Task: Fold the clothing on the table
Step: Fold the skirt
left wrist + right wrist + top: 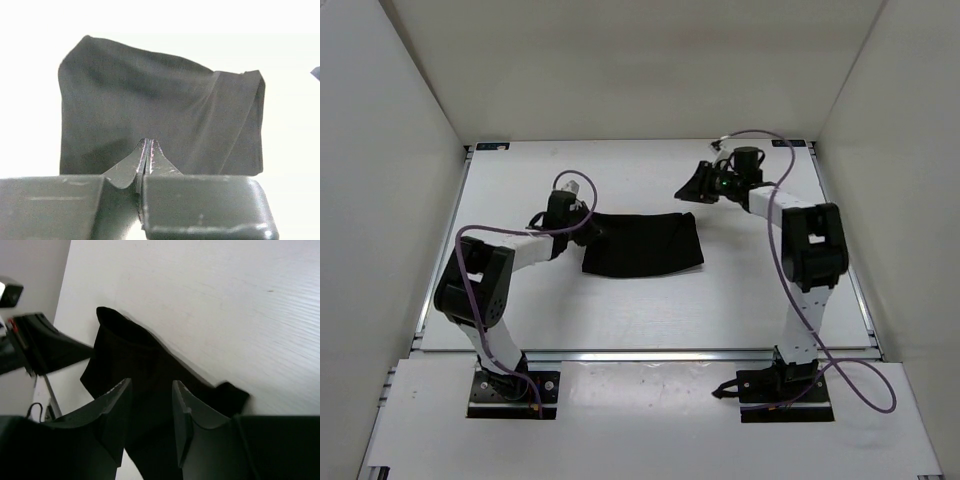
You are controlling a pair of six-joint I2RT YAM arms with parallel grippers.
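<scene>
The black clothing (642,245) lies as a folded rectangle in the middle of the white table (620,320). My left gripper (592,228) sits at its left edge. In the left wrist view the clothing (150,100) spreads flat with a ridge along its right side, and the left gripper (147,142) is shut low over it; no fabric shows between the tips. My right gripper (695,187) hovers just beyond the garment's far right corner. In the right wrist view it (151,382) is open, with the clothing (130,355) lying below the gap, untouched.
White walls (390,200) close in the table on the left, right and back. Metal rails (650,353) run along the table's edges. The left arm's black wrist (45,342) shows at the left of the right wrist view.
</scene>
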